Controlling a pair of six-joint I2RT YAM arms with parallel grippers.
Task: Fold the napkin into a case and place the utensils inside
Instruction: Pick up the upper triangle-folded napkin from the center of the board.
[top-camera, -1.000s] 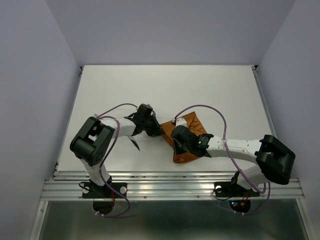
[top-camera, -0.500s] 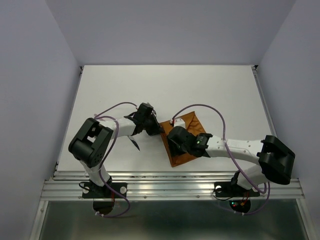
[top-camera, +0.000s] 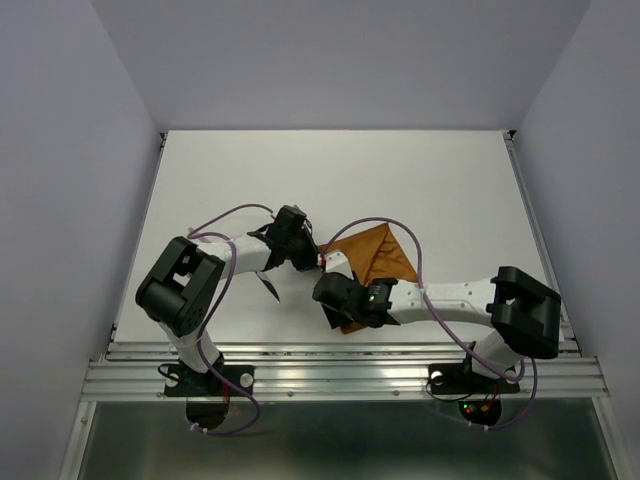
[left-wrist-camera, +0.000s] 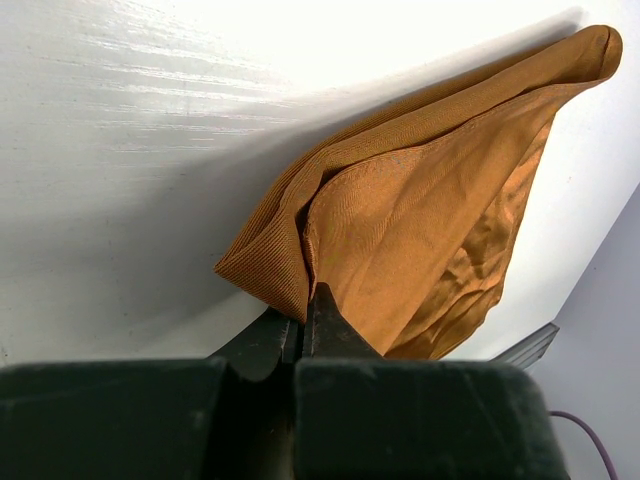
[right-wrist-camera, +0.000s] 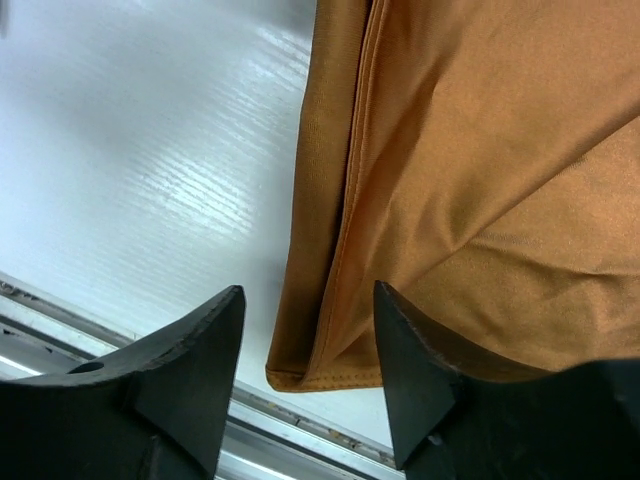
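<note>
The rust-orange napkin (top-camera: 378, 255) lies folded on the white table, its layers loose and wrinkled. My left gripper (top-camera: 314, 259) is shut on the napkin's left corner; in the left wrist view the cloth (left-wrist-camera: 420, 210) fans away from the pinched tip (left-wrist-camera: 303, 318). My right gripper (top-camera: 333, 305) stands open over the napkin's near corner. In the right wrist view the doubled, stitched edge (right-wrist-camera: 330, 300) runs between the spread fingertips (right-wrist-camera: 215, 330) without touching them. A small dark pointed piece (top-camera: 269, 287), perhaps one of the utensils, lies under the left forearm. No finished case shows.
The table's metal front rail (top-camera: 340, 370) runs near the right gripper and shows in the right wrist view (right-wrist-camera: 60, 335). Purple cables (top-camera: 400, 225) loop over both arms. Grey walls close in the table on three sides.
The right gripper has opened, let go of the napkin and slid left toward its near corner. The left gripper has shut on the left corner. The napkin has spread flatter.
</note>
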